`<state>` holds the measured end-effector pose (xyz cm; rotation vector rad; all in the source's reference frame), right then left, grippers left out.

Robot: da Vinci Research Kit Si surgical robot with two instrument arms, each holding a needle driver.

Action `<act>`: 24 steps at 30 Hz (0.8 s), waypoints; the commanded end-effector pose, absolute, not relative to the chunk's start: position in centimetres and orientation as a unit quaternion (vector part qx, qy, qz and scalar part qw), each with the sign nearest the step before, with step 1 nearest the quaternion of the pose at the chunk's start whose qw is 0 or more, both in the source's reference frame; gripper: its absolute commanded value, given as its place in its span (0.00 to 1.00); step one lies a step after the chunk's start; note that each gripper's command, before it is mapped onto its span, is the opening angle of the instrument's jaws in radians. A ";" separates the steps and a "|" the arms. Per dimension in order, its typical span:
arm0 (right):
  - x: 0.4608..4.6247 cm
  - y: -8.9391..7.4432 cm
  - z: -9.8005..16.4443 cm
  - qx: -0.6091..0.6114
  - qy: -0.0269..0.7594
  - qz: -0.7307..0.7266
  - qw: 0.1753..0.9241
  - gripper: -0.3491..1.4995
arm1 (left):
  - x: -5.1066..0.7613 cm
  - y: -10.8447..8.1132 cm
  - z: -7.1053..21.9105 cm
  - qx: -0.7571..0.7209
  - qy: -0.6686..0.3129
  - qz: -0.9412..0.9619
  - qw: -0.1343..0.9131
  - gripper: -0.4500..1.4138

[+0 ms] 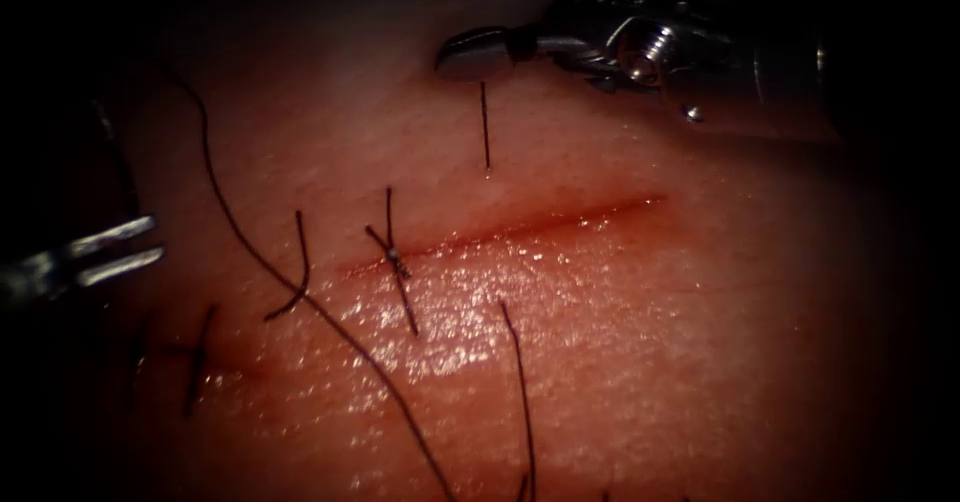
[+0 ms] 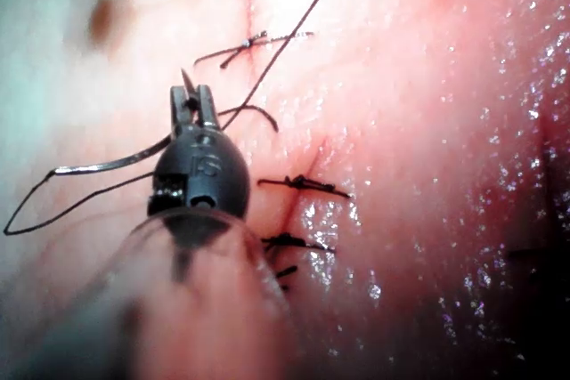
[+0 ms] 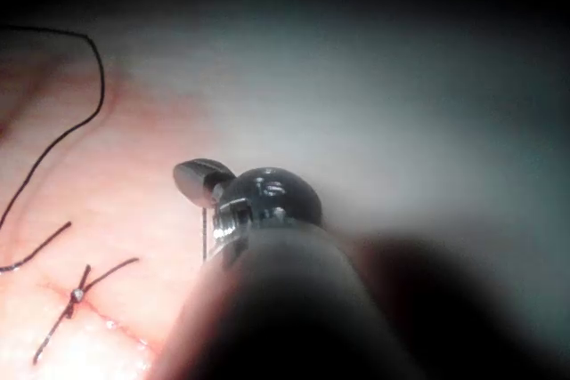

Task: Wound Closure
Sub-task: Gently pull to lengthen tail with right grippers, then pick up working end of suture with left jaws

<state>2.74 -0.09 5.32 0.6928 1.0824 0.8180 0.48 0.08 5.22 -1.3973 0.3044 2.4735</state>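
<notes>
Dark surroundings, one bright central light

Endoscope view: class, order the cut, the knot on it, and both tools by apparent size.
1. Right arm's tool, shut; likely nearer the camera, so it looks bigger.
2. Cut.
3. Left arm's tool, partly in view; what it holds is unclear.
4. Knot.

Loose thread (image 1: 300,297) across tissue (image 1: 640,342) beside cut (image 1: 530,227)
</notes>
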 end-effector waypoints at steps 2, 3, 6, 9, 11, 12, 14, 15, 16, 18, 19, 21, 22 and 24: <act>2.82 0.0 5.3 0.311 0.491 0.372 0.724 0.00 | 0.43 0.1 5.3 -0.484 0.106 0.857 0.141 0.00; 2.82 0.0 5.3 0.312 0.490 0.372 0.724 0.00 | 0.43 0.1 5.3 -0.484 0.106 0.857 0.141 0.00; 2.83 0.0 5.3 0.312 0.491 0.373 0.723 0.00 | 0.43 0.1 5.4 -0.484 0.106 0.857 0.143 0.00; 2.83 0.0 5.3 0.285 0.514 0.346 0.731 0.00 | 0.44 0.2 5.5 -0.484 0.101 0.857 0.145 0.00; 2.81 0.0 5.2 0.225 0.562 0.282 0.744 0.55 | 0.46 0.2 5.6 -0.484 0.101 0.857 0.146 0.00; 2.79 0.1 5.2 0.208 0.574 0.268 0.745 0.80 | 0.47 0.2 5.6 -0.485 0.099 0.856 0.149 0.00; 2.72 0.1 5.1 0.199 0.591 0.265 0.735 0.88 | 0.48 0.2 5.7 -0.486 0.098 0.855 0.151 0.00; 2.68 0.2 5.1 0.198 0.599 0.266 0.729 0.90 | 0.49 0.3 5.7 -0.486 0.097 0.855 0.153 0.00; 2.62 0.2 5.0 0.193 0.609 0.267 0.722 0.90 | 0.50 0.3 5.7 -0.487 0.096 0.854 0.155 0.00; 2.53 0.3 4.9 0.184 0.623 0.269 0.711 0.90 | 0.51 0.3 5.8 -0.489 0.088 0.851 0.170 0.00; 2.42 0.5 4.8 0.172 0.634 0.268 0.705 0.90 | 0.52 0.3 5.8 -0.494 0.087 0.845 0.187 0.20; 2.30 0.5 4.7 0.161 0.641 0.266 0.702 0.90 | 0.53 0.4 5.9 -0.502 0.089 0.835 0.210 0.40; 2.26 0.5 4.6 0.156 0.643 0.266 0.701 0.90 | 0.53 0.4 5.9 -0.507 0.090 0.828 0.221 0.40; 2.15 0.5 4.5 0.148 0.650 0.263 0.697 0.89 | 0.55 0.4 5.9 -0.509 0.102 0.821 0.238 0.50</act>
